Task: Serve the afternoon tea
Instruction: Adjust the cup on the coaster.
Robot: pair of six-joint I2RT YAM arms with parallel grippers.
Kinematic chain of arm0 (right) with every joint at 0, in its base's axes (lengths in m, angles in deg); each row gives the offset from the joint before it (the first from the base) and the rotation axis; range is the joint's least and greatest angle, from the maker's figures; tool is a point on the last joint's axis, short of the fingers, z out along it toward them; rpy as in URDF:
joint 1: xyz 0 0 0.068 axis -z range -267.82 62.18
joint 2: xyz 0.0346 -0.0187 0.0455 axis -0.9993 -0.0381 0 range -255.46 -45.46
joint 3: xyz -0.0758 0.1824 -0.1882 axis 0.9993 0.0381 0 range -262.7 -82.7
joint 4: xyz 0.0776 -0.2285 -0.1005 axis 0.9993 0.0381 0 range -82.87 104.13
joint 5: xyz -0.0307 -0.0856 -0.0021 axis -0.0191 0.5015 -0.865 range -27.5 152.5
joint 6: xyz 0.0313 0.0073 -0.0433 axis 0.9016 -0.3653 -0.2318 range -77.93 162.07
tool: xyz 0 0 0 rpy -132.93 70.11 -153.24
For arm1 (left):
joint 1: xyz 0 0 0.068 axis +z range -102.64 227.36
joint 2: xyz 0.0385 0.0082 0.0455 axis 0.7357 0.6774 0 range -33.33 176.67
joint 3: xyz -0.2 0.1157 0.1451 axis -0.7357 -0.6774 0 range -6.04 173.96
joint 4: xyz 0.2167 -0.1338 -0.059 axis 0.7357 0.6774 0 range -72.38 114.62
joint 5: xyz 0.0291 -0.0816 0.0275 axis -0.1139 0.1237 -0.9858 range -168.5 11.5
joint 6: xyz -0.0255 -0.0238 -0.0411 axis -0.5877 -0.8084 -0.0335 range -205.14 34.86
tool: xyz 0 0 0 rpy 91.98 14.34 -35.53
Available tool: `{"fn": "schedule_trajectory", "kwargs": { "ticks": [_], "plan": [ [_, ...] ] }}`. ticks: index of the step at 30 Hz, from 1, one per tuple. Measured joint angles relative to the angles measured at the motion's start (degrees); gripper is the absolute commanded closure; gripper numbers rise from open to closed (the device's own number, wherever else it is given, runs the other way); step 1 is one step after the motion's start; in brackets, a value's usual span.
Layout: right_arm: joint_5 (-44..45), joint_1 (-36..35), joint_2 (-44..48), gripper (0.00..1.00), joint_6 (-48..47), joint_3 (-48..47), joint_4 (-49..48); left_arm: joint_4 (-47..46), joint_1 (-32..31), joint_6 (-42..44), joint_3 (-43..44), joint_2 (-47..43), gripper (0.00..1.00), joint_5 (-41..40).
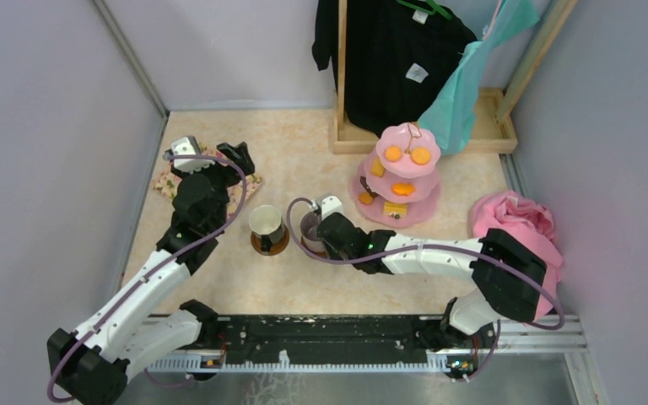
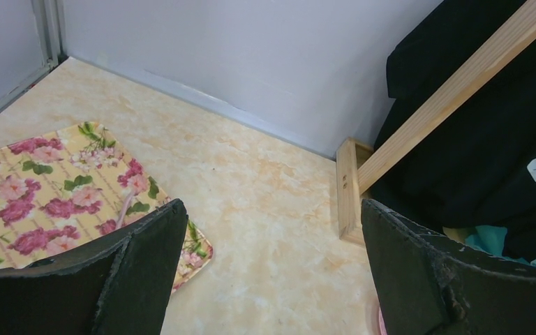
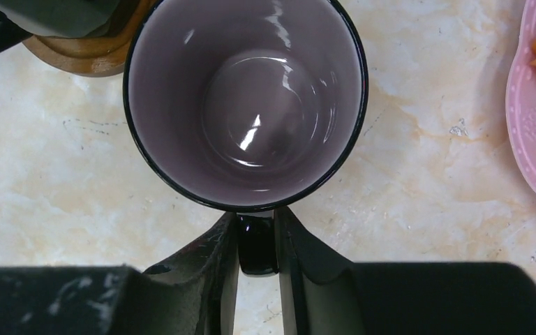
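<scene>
The black-rimmed mug, empty and purple inside, stands on the table left of the pink three-tier stand. My right gripper is shut on its handle; it also shows in the top view. The grey-green mug sits on a round brown coaster just left of it. The other coaster is partly hidden. Orange and yellow snacks lie on the stand's tiers. My left gripper is open and empty, above the right edge of the flower-patterned tray.
A wooden clothes rack base with a black garment and a teal one stands at the back. A crumpled pink cloth lies at the right. Grey walls close in both sides.
</scene>
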State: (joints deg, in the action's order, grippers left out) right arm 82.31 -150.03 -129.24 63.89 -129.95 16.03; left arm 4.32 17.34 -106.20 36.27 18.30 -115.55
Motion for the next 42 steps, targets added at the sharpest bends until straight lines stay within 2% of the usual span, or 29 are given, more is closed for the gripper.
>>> {"fn": "schedule_trajectory", "kwargs": {
  "ticks": [12, 22, 32, 34, 40, 42],
  "plan": [
    [1.4, 0.0, -2.4, 1.0, 5.3, -3.2, 2.2, -1.0, 0.6, -0.1, 0.0, 0.0, 0.01, 1.7],
    [4.9, -1.4, -6.0, 1.0, 11.1, -8.9, 8.5, -2.4, 0.9, -0.1, 0.0, 0.8, 0.01, 3.1],
    [11.2, -5.2, -13.3, 1.0, 17.9, -16.9, 15.5, -3.1, 0.9, -0.1, 0.0, 1.4, 0.01, 4.3],
    [11.6, -5.3, -13.4, 0.95, 19.0, -17.0, 15.6, -3.2, 0.9, -0.2, 0.0, 1.4, 0.01, 4.4],
    [13.0, -5.9, -13.6, 0.6, 22.5, -17.0, 15.8, -3.2, 0.9, -0.3, -0.2, 1.1, 0.01, 4.6],
    [13.2, -6.3, -13.8, 0.5, 23.5, -17.0, 16.3, -3.2, 0.9, -0.3, -0.3, 0.8, 0.01, 4.6]
  ]
}}
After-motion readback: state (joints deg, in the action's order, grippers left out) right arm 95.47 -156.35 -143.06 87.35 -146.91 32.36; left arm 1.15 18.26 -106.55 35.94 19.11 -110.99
